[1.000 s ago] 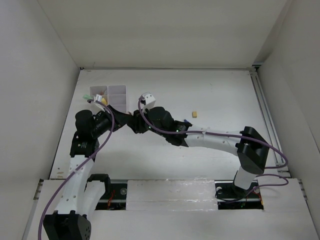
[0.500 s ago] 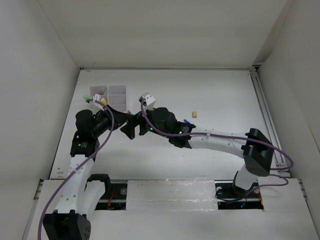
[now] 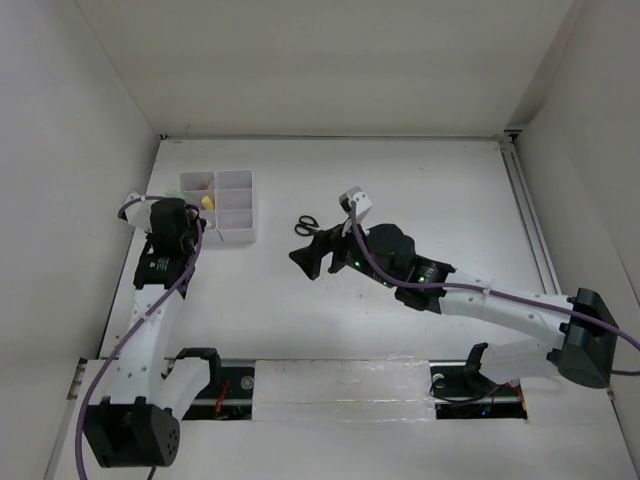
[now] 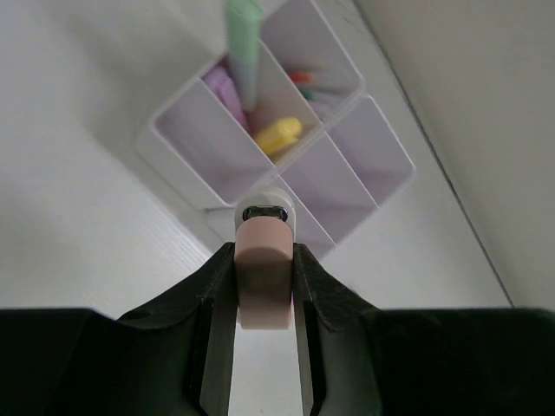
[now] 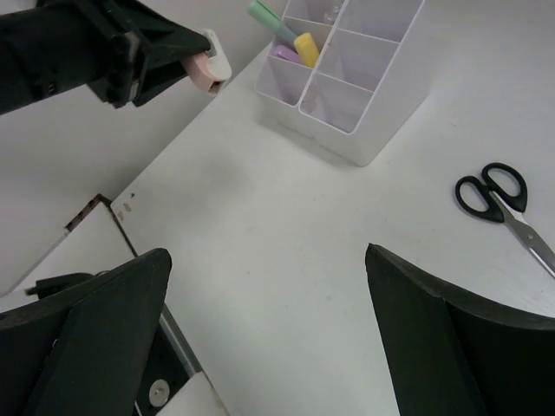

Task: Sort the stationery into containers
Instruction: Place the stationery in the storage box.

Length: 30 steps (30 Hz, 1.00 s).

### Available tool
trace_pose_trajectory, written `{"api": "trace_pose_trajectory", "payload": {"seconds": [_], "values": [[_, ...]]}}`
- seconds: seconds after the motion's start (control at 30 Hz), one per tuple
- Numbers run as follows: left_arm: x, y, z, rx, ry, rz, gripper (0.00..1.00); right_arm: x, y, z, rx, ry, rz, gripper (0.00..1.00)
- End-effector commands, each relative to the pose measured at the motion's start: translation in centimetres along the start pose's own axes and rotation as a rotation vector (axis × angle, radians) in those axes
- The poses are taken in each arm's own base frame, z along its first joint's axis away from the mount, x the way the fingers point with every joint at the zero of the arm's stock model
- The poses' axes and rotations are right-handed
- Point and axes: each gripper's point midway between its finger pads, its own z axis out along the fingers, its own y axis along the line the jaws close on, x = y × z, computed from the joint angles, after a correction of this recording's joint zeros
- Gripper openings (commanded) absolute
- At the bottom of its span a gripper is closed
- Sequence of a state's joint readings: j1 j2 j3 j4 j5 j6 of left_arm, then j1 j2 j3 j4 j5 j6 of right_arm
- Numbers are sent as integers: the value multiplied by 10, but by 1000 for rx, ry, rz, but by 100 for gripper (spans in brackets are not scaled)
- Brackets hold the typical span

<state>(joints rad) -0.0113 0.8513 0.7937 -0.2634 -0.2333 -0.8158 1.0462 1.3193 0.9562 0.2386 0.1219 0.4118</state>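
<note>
1. Both arms are now being seen well apart, whereas a second earlier they were meeting just beside the organiser tray (image 3: 232, 238). The right arm has been drawn back over the middle of the counter (image 3: 420, 180), and the left arm has been swung to the tray's left side.
2. The pink-white eraser block (image 4: 263, 290) is being pinched narrowly in the left end effector (image 4: 263, 251), lifted off the counter. The right end effector (image 5: 269, 329) is being held wide and empty.
3. The eraser is probably being carried to the tray, which is lying just beyond the block's tip and not touching it. The block should be brought squarely over one of the nearer, bare-looking compartments. It should be kept off the dividers and away from the upright green highlighter (image 4: 244, 48) and the yellow highlighter (image 4: 279, 135). It should be released only once it is low inside the walls.
4. The black-handled scissors (image 5: 500, 201) are lying flat on the counter, ahead of the right end effector and to its right, apart from the tray.
</note>
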Motion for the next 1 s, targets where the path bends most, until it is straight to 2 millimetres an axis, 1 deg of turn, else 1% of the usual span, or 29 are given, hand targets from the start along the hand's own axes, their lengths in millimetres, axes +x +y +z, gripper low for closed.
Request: {"api": "trace_pose_trajectory", "payload": {"seconds": [0.0,0.07,0.1,0.13,0.17,0.2,0.23,0.27,0.3,0.33,0.37,0.4,0.43,0.47,0.5,0.6,0.63,0.67,0.7,0.73,0.77,0.87,0.9,0.93,0.97], "values": [[-33,36,14,-267,-186,-88,0,-19,5,-19,-13,-55,12,100],[-40,38,18,-325,-214,-138,0,-21,5,-29,-16,-62,13,100],[-45,43,20,-371,-244,-148,0,-23,5,-33,-17,-64,14,100],[-41,48,29,-419,-239,-144,0,-20,3,-36,-13,-56,12,100],[-46,45,31,-439,-250,-170,0,-19,3,-39,-13,-56,12,100],[-46,45,35,-461,-253,-170,0,-23,2,-44,-5,-67,14,100],[-41,47,45,-494,-232,-148,0,-20,0,-46,0,-57,12,100],[-45,40,49,-488,-236,-153,0,-24,-1,-48,4,-69,14,100],[-45,38,53,-492,-235,-159,0,-25,-1,-51,2,-75,15,100],[-44,37,57,-498,-232,-155,0,-26,-4,-51,10,-79,15,100],[-39,39,64,-515,-213,-157,0,-26,-6,-53,18,-82,16,100],[-40,35,67,-513,-215,-158,0,-26,-6,-53,18,-82,16,100],[-38,38,70,-523,-208,-152,0,-23,-7,-53,23,-73,14,100],[-31,40,75,-534,-188,-152,0,-23,-7,-53,23,-73,14,100],[-32,37,78,-527,-192,-157,0,-23,-7,-53,23,-73,14,100],[-24,38,84,-534,-169,-177,0,-23,-7,-53,23,-73,14,100],[-24,38,84,-534,-169,-177,0,-20,-9,-51,27,-63,13,100],[-19,40,88,-536,-160,-184,0,-21,-12,-50,36,-67,14,100],[-20,38,89,-526,-165,-190,0,-21,-12,-50,36,-67,4,100],[-15,40,91,-522,-158,-193,0,-18,-14,-48,40,-59,3,100],[-17,37,93,-509,-165,-201,0,-17,-12,-48,31,-55,3,100],[-9,39,98,-492,-151,-221,0,-17,-12,-48,31,-55,3,100],[-10,37,99,-485,-155,-225,0,-17,-12,-48,31,-55,3,100],[-3,42,101,-496,-142,-233,0,-17,-12,-48,31,-55,3,100],[0,42,103,-487,-137,-239,0,-17,-12,-48,31,-55,3,100]]}}
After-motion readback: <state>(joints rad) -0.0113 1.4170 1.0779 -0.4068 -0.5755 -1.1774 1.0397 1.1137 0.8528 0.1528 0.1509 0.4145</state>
